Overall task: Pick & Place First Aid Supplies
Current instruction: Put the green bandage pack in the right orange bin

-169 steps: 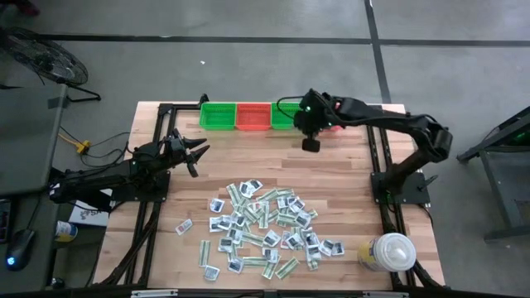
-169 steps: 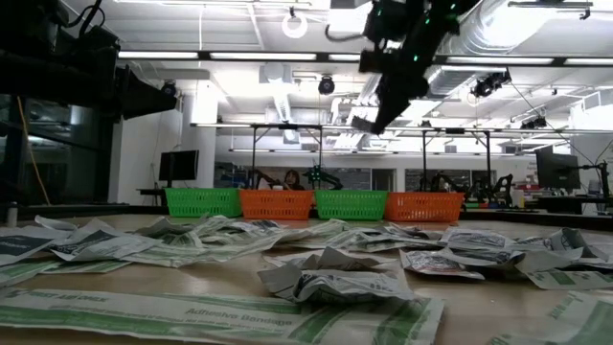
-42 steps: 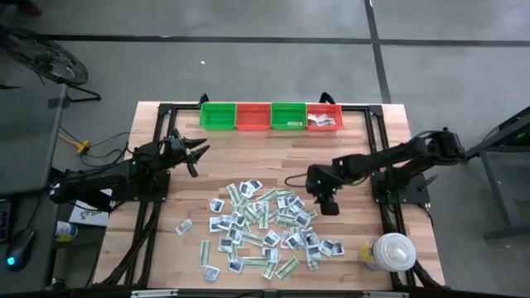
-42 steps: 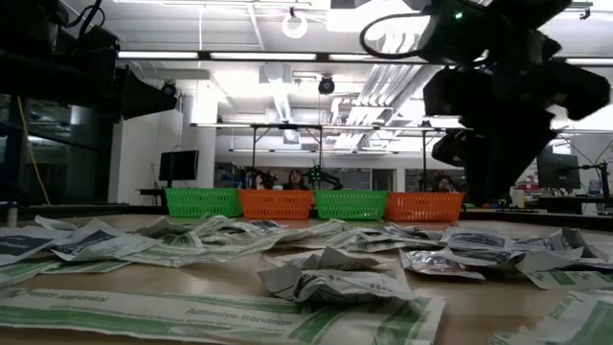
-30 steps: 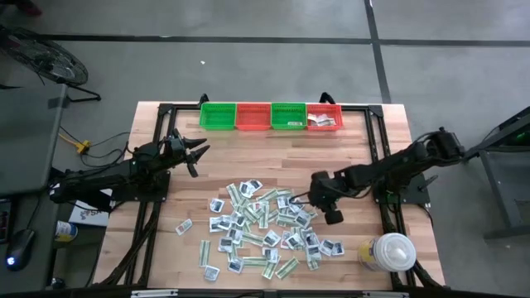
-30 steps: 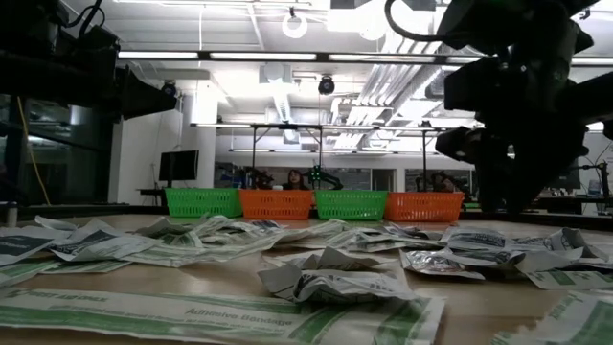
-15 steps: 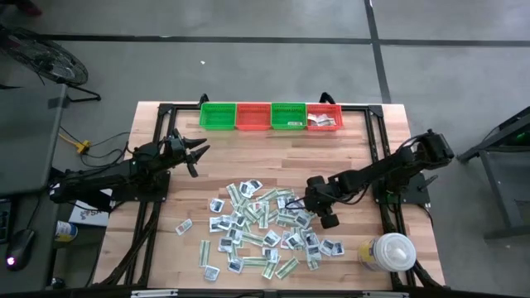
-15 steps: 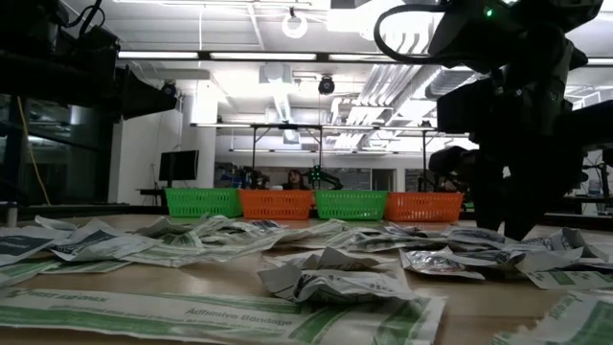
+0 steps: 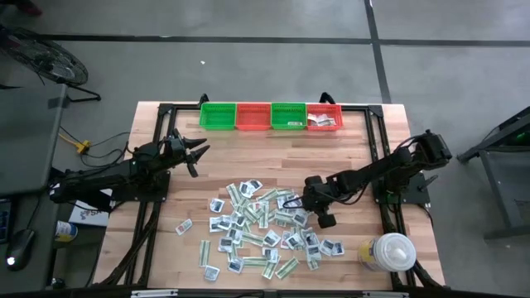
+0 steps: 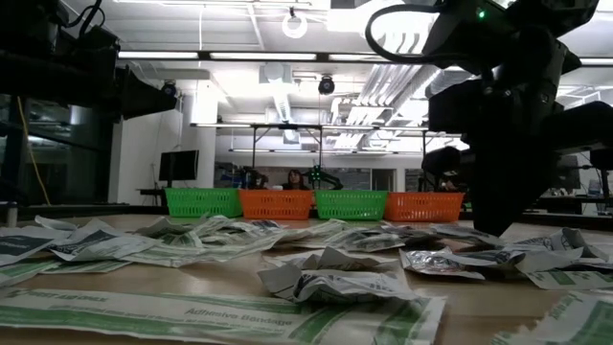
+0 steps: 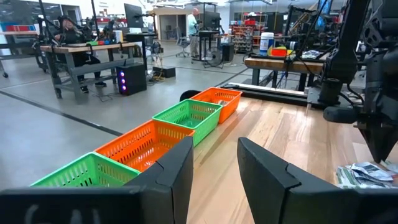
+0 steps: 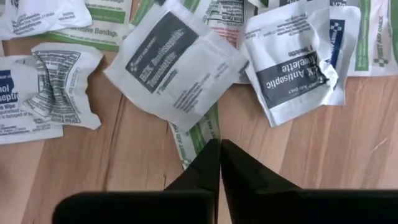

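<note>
- Right gripper [image 12: 219,146]: jaws pressed together on the edge of a pale-green strip packet [image 12: 198,135], low over the packets [image 9: 265,225] on the tabletop [image 9: 248,157].
- Left gripper [image 9: 195,155]: jaws spread, empty, well apart from the packets.

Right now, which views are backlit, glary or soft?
Low view: bright ceiling lights backlight the right hand, leaving it a near-black silhouette; the long green-striped bandage strip nearest the lens is soft. Left wrist view: the left hand shows large and dark in the foreground, the row of green and orange plastic baskets evenly lit. Right wrist view: packet print legible, no glare.
</note>
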Tool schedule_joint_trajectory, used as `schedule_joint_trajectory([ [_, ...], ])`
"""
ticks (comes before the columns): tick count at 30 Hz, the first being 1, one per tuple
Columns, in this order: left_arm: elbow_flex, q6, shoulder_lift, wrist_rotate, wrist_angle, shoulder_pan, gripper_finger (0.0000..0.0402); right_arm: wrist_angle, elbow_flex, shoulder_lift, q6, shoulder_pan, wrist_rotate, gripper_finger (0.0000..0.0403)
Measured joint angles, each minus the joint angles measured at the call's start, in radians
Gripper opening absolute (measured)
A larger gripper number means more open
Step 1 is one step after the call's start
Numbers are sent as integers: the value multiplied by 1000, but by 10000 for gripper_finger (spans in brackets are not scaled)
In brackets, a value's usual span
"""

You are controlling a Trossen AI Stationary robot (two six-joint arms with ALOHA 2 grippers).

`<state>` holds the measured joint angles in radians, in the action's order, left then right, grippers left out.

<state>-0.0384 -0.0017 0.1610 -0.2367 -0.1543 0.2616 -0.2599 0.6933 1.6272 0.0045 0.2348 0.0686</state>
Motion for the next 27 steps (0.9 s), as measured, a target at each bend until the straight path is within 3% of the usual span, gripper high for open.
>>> schedule_joint_trajectory([
  [6, 0, 0, 0, 0, 0, 0, 122, -42, 28, -7, 51, 0, 8, 1],
  [15, 0, 0, 0, 0, 0, 0, 122, -289, 165, -73, 53, 1, -9, 0],
  [27, 0, 0, 0, 0, 0, 0, 122, -422, 271, -77, 48, -47, -322, 0],
])
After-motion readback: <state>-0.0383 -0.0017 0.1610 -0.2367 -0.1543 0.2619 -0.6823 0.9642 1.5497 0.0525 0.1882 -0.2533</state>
